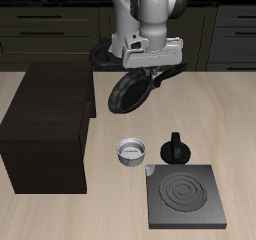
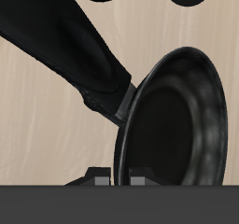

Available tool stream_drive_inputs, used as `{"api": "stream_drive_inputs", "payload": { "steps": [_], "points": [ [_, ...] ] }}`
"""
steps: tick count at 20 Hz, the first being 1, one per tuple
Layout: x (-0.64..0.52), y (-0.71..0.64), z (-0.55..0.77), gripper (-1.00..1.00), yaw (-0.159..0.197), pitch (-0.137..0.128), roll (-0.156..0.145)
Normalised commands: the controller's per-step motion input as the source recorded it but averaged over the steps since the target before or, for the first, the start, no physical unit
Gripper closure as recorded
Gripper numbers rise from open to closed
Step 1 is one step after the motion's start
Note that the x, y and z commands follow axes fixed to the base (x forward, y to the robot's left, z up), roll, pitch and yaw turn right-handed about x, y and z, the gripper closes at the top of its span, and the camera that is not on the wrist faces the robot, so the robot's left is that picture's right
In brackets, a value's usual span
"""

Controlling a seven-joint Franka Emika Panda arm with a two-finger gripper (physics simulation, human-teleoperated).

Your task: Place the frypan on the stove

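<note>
The frypan [image 1: 126, 92], round and black, hangs tilted in the air above the table, behind the small bowl. My gripper [image 1: 152, 74] is shut on it close to where the handle joins the pan. In the wrist view the frypan [image 2: 177, 116] fills most of the frame, its long handle [image 2: 65, 50] running away from it, and my fingertips [image 2: 97, 176] show at the frame's edge on either side of the rim. The stove [image 1: 185, 196], a dark grey slab with light coil rings, lies near the table's front edge, well below and forward of the pan.
A small grey metal bowl [image 1: 131, 151] and the stove's round black knob stand between the pan and the stove. A large dark brown box [image 1: 50, 124] sits beside the bowl, close to the hanging pan.
</note>
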Motion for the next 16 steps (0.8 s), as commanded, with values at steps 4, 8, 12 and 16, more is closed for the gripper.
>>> {"api": "stream_drive_inputs", "payload": {
  "steps": [4, 8, 12, 16],
  "points": [
    [-0.03, -0.07, 0.44, 1.00, -0.008, -0.064, -0.026],
    [0.01, -0.06, 0.34, 1.00, -0.011, -0.043, -0.022],
    [0.00, -0.06, 0.34, 1.00, -0.011, -0.047, -0.026],
    [0.00, -0.02, 0.28, 1.00, 0.000, -0.048, -0.014]
  ]
}}
